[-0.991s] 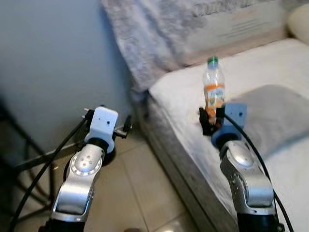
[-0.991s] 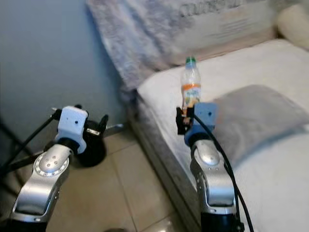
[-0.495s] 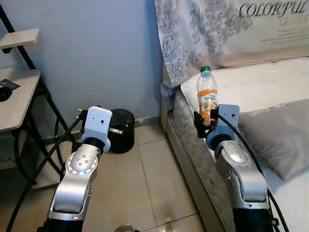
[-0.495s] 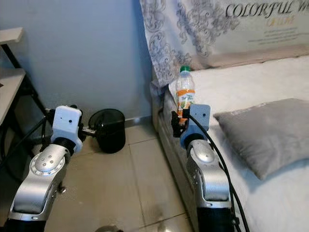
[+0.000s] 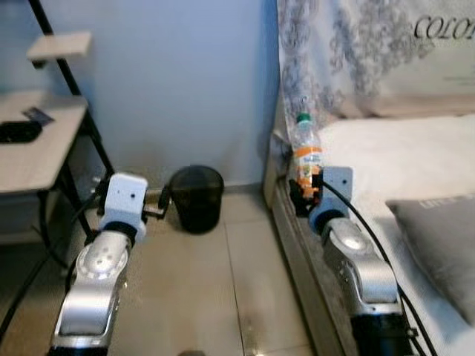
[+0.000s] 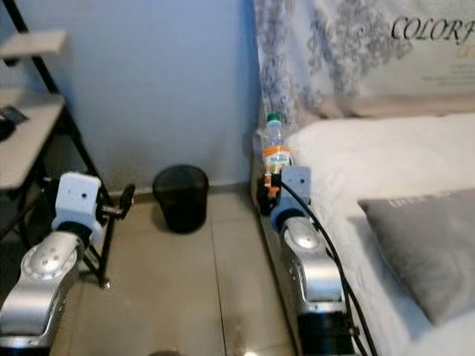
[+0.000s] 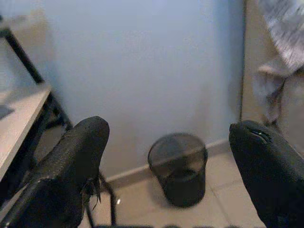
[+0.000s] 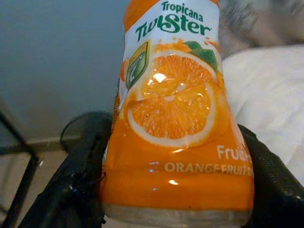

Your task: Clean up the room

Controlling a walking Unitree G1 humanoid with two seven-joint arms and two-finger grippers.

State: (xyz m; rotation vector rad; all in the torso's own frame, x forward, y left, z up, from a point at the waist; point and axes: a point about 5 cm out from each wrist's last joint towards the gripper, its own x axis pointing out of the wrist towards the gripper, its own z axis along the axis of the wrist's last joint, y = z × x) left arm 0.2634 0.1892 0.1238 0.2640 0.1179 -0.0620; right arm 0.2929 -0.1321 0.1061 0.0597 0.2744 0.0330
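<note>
My right gripper (image 5: 303, 194) is shut on an upright plastic bottle (image 5: 306, 154) with a green cap and an orange Tropicana Twister label (image 8: 173, 109), held just beside the bed's near corner. A black mesh waste bin (image 5: 197, 196) stands on the tiled floor against the blue wall, left of the bottle. My left gripper (image 5: 162, 205) is raised and open with nothing between its fingers (image 7: 76, 156), pointing toward the waste bin (image 7: 179, 166).
A bed (image 5: 386, 152) with white sheet, grey pillow (image 5: 441, 237) and patterned cover takes up the right side. A desk with black metal legs (image 5: 37, 148) stands at the left. Tiled floor (image 5: 208, 282) lies between them.
The camera has swung left, so bed and pillow slid right and the desk and bin came into fuller view. The bottle stays in my right gripper.
</note>
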